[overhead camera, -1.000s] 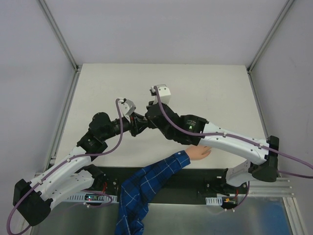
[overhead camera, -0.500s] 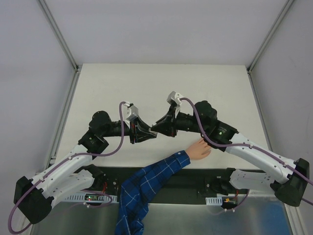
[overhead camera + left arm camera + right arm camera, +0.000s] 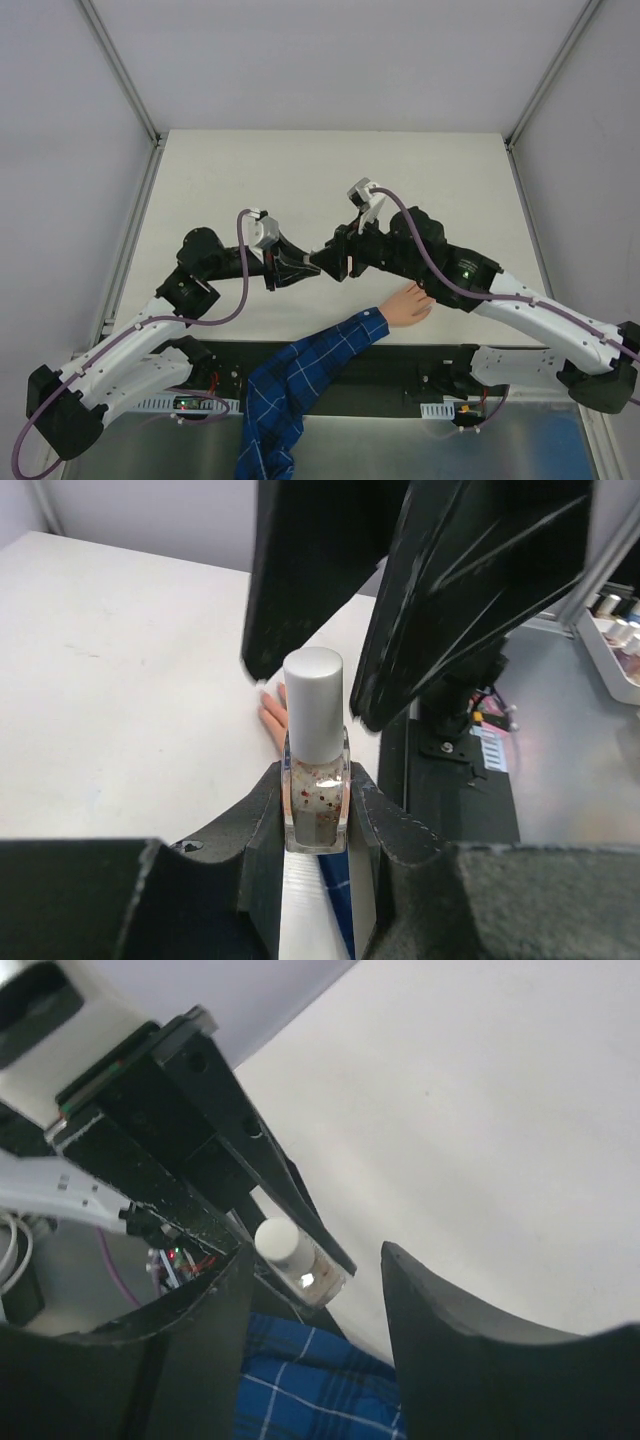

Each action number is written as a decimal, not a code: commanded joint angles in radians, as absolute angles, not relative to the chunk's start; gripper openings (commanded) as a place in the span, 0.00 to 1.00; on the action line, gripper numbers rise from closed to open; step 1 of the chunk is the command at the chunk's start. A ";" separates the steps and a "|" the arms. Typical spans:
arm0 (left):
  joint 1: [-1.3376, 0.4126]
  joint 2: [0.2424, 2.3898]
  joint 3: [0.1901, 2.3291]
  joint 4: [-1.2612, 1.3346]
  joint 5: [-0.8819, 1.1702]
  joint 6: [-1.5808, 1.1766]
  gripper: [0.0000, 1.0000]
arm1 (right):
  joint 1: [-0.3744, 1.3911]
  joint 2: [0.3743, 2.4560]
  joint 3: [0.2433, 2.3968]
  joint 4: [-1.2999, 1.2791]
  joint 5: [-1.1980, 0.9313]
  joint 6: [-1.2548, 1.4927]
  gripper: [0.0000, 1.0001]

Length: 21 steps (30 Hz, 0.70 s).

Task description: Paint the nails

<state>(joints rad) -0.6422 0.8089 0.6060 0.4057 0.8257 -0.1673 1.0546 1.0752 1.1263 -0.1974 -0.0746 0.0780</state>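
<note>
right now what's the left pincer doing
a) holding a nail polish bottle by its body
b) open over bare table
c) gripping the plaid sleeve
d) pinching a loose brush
a: in the left wrist view the left pincer is shut on the nail polish bottle, its fingers pressing the glass body, white cap still on, right pincer open around the cap.

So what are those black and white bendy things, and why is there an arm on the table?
They are two robot arms, seen from a camera above. The other two pictures come from small cameras on their wrists. The left hand grips a little nail polish bottle with a white cap. The right hand is open around that cap. On the white table lies a pale hand in a blue plaid sleeve, waiting to have its nails painted.
</note>
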 commanded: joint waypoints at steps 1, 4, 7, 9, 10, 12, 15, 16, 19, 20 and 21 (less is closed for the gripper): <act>-0.650 0.773 0.643 0.416 0.700 -0.103 0.00 | 1.143 1.104 1.288 -0.454 0.415 0.290 0.54; -0.650 0.769 0.640 0.416 0.664 -0.110 0.00 | 1.215 1.149 1.331 -0.465 0.520 0.305 0.55; -0.650 0.773 0.638 0.413 0.647 -0.115 0.00 | 1.252 1.206 1.391 -0.503 0.600 0.334 0.55; -0.650 0.772 0.638 0.411 0.629 -0.117 0.00 | 1.276 1.242 1.414 -0.506 0.643 0.342 0.55; -0.650 0.773 0.637 0.408 0.623 -0.114 0.00 | 1.284 1.256 1.439 -0.506 0.655 0.339 0.55; -0.650 0.772 0.637 0.405 0.612 -0.114 0.00 | 1.304 1.291 1.463 -0.512 0.696 0.330 0.54; -0.650 0.770 0.638 0.400 0.607 -0.114 0.00 | 1.305 1.325 1.494 -0.514 0.699 0.322 0.49; -0.650 0.769 0.638 0.400 0.609 -0.115 0.00 | 1.305 1.330 1.496 -0.506 0.703 0.322 0.48; -0.652 0.767 0.641 0.400 0.615 -0.118 0.00 | 1.307 1.341 1.483 -0.479 0.712 0.316 0.43; -0.652 0.769 0.641 0.400 0.618 -0.120 0.00 | 1.307 1.345 1.482 -0.476 0.712 0.313 0.41; -0.652 0.769 0.643 0.400 0.620 -0.120 0.00 | 1.305 1.350 1.483 -0.477 0.709 0.310 0.34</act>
